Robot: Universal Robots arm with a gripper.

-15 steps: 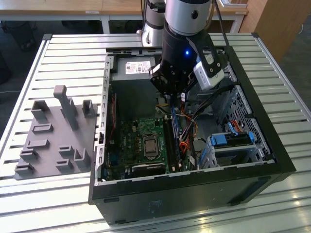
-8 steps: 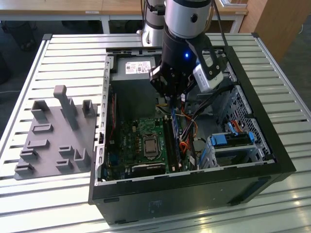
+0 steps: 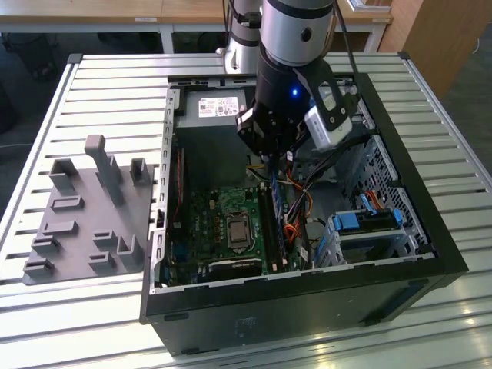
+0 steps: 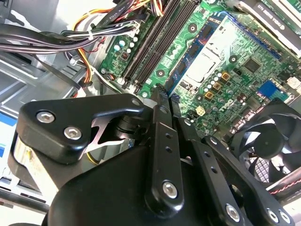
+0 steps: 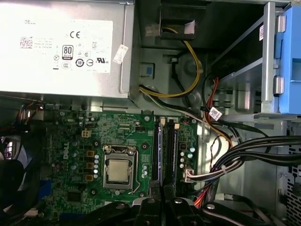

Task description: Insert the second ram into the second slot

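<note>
**Pincer** [image 3: 272,160]: recorded low inside the open computer case [image 3: 307,307], poised over the motherboard [image 5: 70,141]. In the second wrist view its fingers [image 4: 160,127] were seen drawn in to a narrow gap. They were judged to be clamped on a thin board rather than closed on nothing.

**Second ram** [image 3: 274,188]: noted in the exterior view as a slim blue strip directly beneath the pincer, seen edge-on and lying along the line of the memory slots [image 5: 173,150]. Whether its lower edge touched a slot could not be determined.

**Memory slots**: located straight below the pincer and running lengthwise under it. Which of them was the second slot could not be told.

**Surroundings**: a processor socket [image 5: 116,170] was listed to one side of the pincer and a cable bundle [image 5: 244,150] to the other. A power supply [image 5: 61,47] lay beyond it. A grey fixture [image 3: 84,223] was set on the bench [image 3: 100,84], well apart from the pincer toward the exterior view's left.

**Step in hand**: insertion was judged under way, with the stick brought over the slots but not shown seated.

**Requirement**: seating was judged to call for the stick's edge to be kept parallel with the slot, and for a straight, even downward press.
</note>
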